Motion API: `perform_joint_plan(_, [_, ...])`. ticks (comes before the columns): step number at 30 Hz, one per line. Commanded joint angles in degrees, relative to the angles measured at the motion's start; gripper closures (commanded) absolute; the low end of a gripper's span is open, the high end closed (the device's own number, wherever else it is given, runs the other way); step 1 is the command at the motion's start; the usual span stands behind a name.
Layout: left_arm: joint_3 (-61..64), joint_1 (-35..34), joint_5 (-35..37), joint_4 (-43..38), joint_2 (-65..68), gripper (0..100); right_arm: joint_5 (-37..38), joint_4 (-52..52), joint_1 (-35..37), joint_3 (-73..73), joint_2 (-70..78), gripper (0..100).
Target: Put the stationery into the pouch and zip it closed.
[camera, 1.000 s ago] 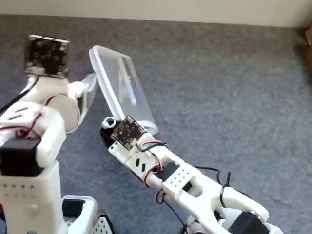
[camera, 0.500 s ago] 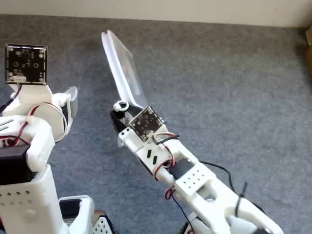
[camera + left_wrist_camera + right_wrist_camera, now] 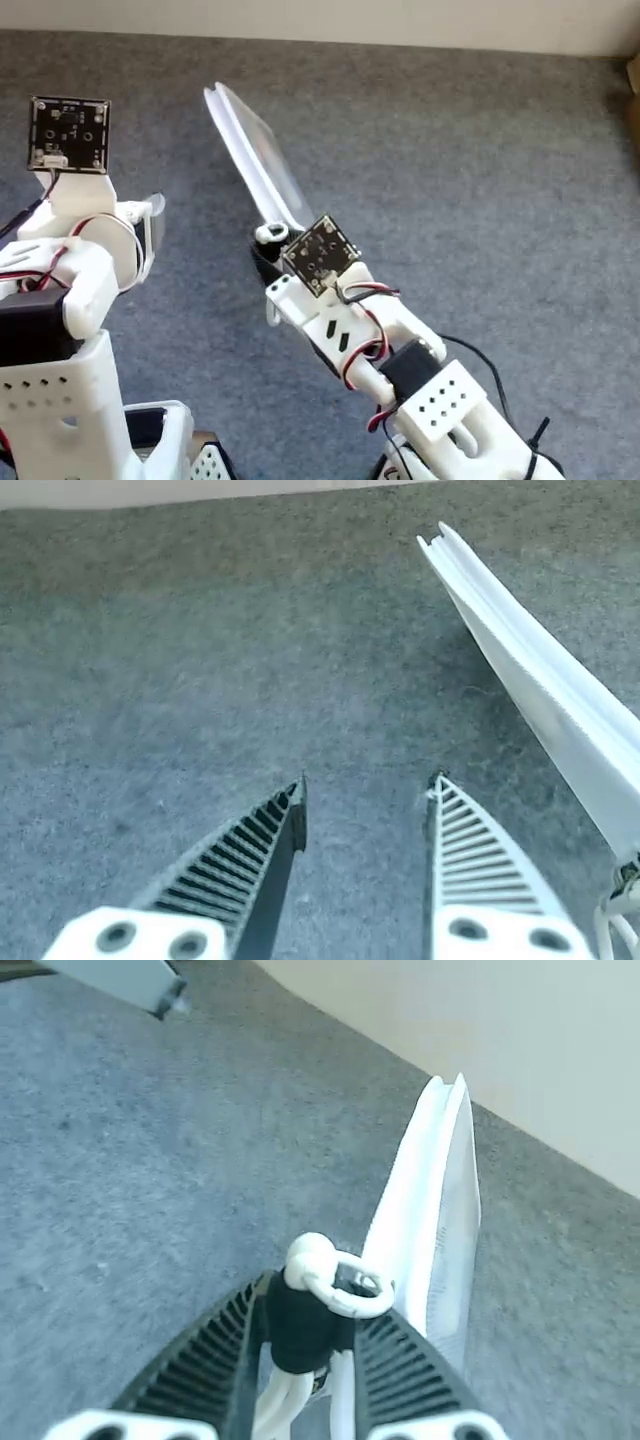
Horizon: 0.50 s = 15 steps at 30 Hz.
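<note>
The right gripper [image 3: 315, 1305] is clenched on the zip pull [image 3: 298, 1335] of the pouch [image 3: 430, 1190]. The left gripper [image 3: 368, 783] is released, beside the pouch and apart from it.

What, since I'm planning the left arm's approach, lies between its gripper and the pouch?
Nothing but bare grey carpet separates the left gripper from the pouch, as the left wrist view shows.

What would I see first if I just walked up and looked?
The long, see-through white pouch jumps out. The right pincer is clamped on one end of it, by the white ring, and it sticks out edge-on over the grey carpet. Next to it, the left pincer is wide open with nothing in it.
</note>
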State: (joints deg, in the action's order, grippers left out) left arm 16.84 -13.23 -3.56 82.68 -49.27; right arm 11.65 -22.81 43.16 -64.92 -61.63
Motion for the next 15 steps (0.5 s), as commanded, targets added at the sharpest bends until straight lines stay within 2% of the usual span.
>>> perform_joint_plan(1, [-0.6, 0.6, -0.6, 2.0, -1.2, 80, 0.1, -3.6, -0.4, 4.9, -3.7, 99.4])
perform_joint_plan(5, [-0.1, 4.2, -5.0, 2.8, -1.2, 80, 0.1, -8.7, -0.4, 4.9, -6.5, 99.4])
perform_joint_plan(10, [0.0, 8.0, -5.0, 2.8, -1.1, 80, 0.4, -13.8, 0.8, 4.4, -10.0, 99.4])
perform_joint_plan(15, [0.0, 10.8, 1.8, 2.1, -0.7, 80, 0.5, -17.2, 6.8, 3.3, -12.0, 99.4])
